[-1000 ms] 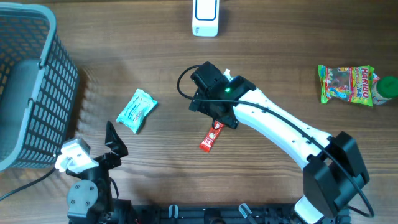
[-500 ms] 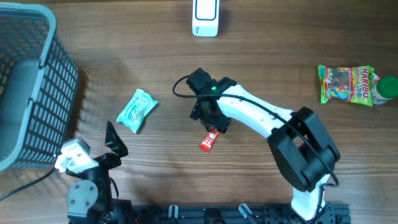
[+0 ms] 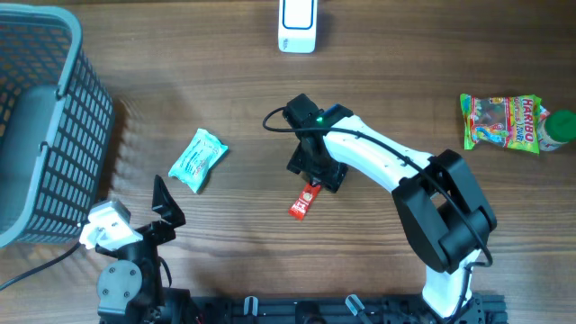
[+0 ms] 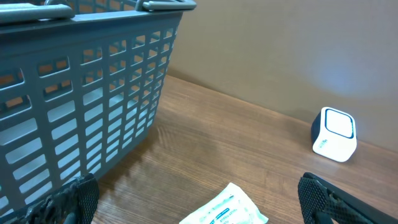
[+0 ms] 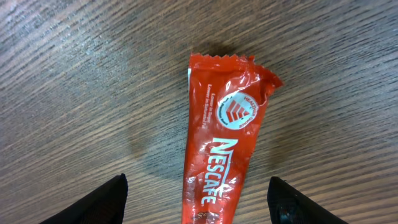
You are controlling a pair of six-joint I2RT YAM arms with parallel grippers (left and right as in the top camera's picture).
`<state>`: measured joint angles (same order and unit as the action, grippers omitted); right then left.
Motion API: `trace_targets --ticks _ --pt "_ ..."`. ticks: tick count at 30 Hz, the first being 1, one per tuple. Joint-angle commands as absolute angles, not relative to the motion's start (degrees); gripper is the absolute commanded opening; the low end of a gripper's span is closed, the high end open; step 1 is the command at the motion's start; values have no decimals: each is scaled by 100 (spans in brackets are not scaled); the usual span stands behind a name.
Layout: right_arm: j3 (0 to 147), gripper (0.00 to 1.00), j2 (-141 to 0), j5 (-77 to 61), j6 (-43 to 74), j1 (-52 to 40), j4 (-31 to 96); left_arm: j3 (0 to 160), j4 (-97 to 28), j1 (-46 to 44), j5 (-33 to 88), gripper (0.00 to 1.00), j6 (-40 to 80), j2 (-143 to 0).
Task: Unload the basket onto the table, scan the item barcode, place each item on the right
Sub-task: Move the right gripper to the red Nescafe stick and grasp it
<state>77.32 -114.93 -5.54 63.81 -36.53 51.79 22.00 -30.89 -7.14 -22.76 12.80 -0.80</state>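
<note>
- Hovering straight over the red Nescafe sachet (image 5: 227,143), the right gripper (image 5: 198,198) has its two fingers spread apart. One stands on either side of the stick, and neither touches it as far as the wrist view shows.
- The sachet lies flat on the wooden table (image 3: 432,54), near its middle and well apart from the white barcode scanner (image 3: 297,27) at the far edge.
- Its long axis runs lengthwise between the fingers, a little slanted, with the serrated end pointing away from the wrist. The jaws would therefore close across its narrow width, which looks to me like the right line-up for a pick.
- From overhead, the gripper covers the sachet's far end, and the rest pokes out toward the near edge.
- The left gripper (image 4: 194,200) sits wide open and empty at the front-left, beside the grey basket (image 3: 36,135), with a teal packet (image 3: 198,160) before it. The right arm is plainly the nearer one.
</note>
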Motion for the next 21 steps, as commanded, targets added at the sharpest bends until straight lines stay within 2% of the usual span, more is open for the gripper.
trace_targets --ticks 1,2,5,7,10,13,15,19,21 --pt "7728 71 -11824 -458 6307 -3636 5166 2143 -3076 -740 -2250 100 1313 -27" --pt "7728 63 -11961 -504 6309 -3645 5168 2143 -3076 -740 -2250 100 1313 -27" --pt "7728 18 -12385 -834 6311 -3667 5218 2143 -3076 -740 -2250 100 1313 -27" --pt "7728 4 -12534 -1050 6316 -3673 5240 2143 -3076 -740 -2250 100 1313 -27" --pt "7741 4 -12549 -1376 6300 -3671 5304 2143 -3076 -740 -2250 100 1313 -27" --pt "7828 4 -12427 -2362 5913 -3588 5454 2143 -3076 -740 -2250 100 1313 -27" --pt "7924 4 -12342 -3769 5271 -3465 5470 2143 -3076 -740 -2250 100 1313 -27" --pt "7966 4 -12261 -7703 4150 -3179 5605 2143 -3076 -740 -2250 100 1313 -27" --pt "7966 4 -12261 -8718 4152 -3100 5662 2143 -3076 -740 -2250 100 1313 -27"
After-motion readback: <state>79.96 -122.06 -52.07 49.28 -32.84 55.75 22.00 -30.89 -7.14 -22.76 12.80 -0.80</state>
